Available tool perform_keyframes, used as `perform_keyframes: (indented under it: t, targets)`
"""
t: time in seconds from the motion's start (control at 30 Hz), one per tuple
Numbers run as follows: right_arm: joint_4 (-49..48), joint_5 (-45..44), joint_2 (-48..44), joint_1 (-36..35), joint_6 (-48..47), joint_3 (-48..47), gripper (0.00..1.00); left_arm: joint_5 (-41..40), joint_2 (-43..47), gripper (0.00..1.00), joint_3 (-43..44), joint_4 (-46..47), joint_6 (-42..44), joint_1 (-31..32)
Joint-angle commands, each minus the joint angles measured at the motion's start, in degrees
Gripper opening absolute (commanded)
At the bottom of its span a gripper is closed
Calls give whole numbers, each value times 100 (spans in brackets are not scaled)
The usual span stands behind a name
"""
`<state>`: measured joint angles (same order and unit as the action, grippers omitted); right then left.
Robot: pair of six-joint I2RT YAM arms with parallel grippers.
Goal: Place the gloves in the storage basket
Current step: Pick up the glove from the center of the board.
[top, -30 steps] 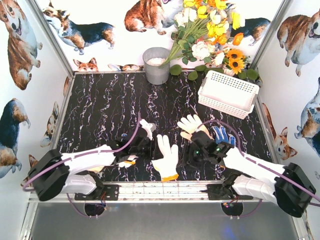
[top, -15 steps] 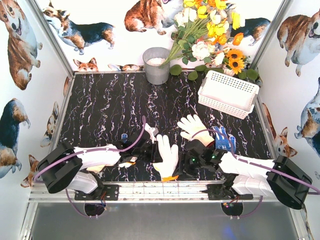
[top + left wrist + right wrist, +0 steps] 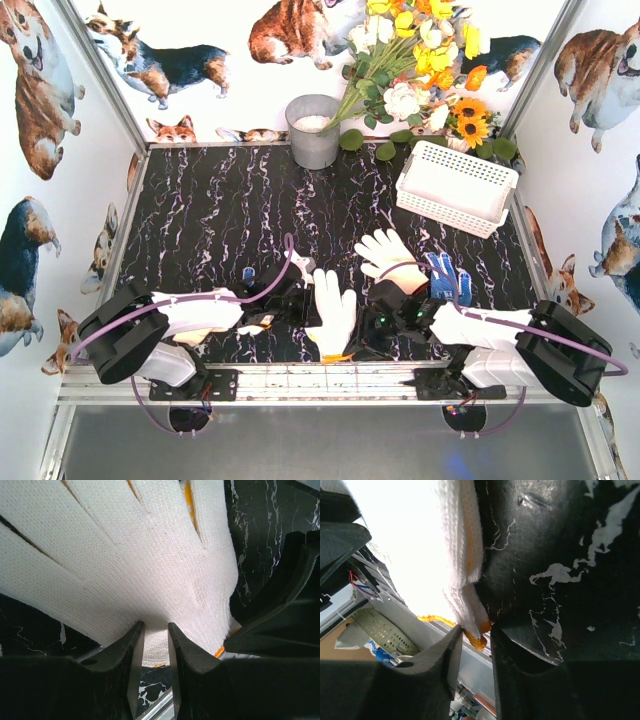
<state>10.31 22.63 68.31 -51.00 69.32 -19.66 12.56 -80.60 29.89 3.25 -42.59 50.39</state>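
White glove [image 3: 335, 310]: lies flat on the black marbled surface [image 3: 210, 215], close to the near edge and between the two arms. Its fingers point away from the arms and its orange cuff is nearest the edge.

Left claw [image 3: 156, 630]: at the left side of the white glove, near the cuff. The jaws are nearly together. White knit shows through the narrow gap between them, and the fabric lies flat beneath the tips. This claw holds nothing.

Right claw [image 3: 476, 630]: at the cuff end of the white glove, on its right side. The jaws stand only a narrow slit apart. The orange-edged corner of the cuff sits in that slit and touches both fingers. This claw grips the cuff corner.

Cream glove [image 3: 385, 252]: on the surface, just beyond the right arm, apart from the white glove.

Blue glove [image 3: 443, 272]: dotted, beside the cream glove on its right, partly covered by the right arm's cable.

Basket [image 3: 450, 215]: white, lattice-sided, at the far right of the surface, well apart from all three gloves. No glove shows inside it.

Bucket [image 3: 312, 135]: grey, at the far edge, left of the basket.
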Motion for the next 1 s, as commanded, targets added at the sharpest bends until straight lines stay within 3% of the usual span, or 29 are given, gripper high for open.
perform_keyframes:
  t: [0.0,0.2,0.33,0.53,0.73,0.8,0.97]
  targets:
    - [-157,-182,184,-32,-37,76,25,-313,-62,22,-113,-474,115,-16]
    - [69,-199,52,-32,-18,-191,7,-420,277,23,-225,-292,379,7]
    - [409,-174,-68,-24,-46,-505,0,-500,933,27,-208,-278,818,61]
    - [923,96,-17,175,-262,-1012,0,-856,1921,42,-79,-516,1655,307]
    - [1385,466,-36,635,-637,-1401,0,-1634,2510,60,-88,-457,2275,1063]
    - [1496,602,-17,805,-767,-1523,0,-1879,2552,67,-101,-385,2474,1325]
    - [1629,898,79,1024,-940,-1715,0,-2599,2022,72,182,-408,2997,2029]
